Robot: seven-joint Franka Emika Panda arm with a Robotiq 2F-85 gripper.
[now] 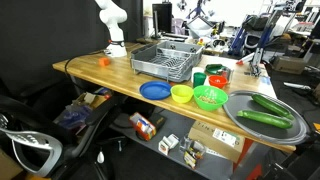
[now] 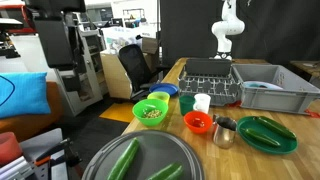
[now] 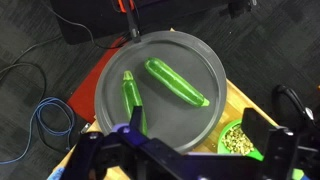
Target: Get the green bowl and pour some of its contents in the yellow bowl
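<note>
The green bowl (image 1: 210,97) stands on the wooden table between the yellow bowl (image 1: 181,94) and a grey tray. It holds beige grains, as the exterior view (image 2: 151,110) and the wrist view (image 3: 240,140) show. The yellow bowl (image 2: 159,97) sits just behind it, next to a blue plate. My gripper (image 3: 195,120) is open and empty, high above the tray's near edge, with the green bowl by its right finger. The yellow bowl is barely in the wrist view. The white arm (image 1: 113,25) rises at the table's far end. The gripper shows in only one exterior view.
A grey round tray (image 1: 262,122) with two cucumbers lies at the table's end. A blue plate (image 1: 154,90), a dish rack (image 1: 165,62), a red bowl (image 1: 217,78) and a dark green cup (image 1: 199,77) stand nearby. A metal cup (image 2: 225,130) and a green plate (image 2: 270,140) sit by a grey bin (image 2: 268,95).
</note>
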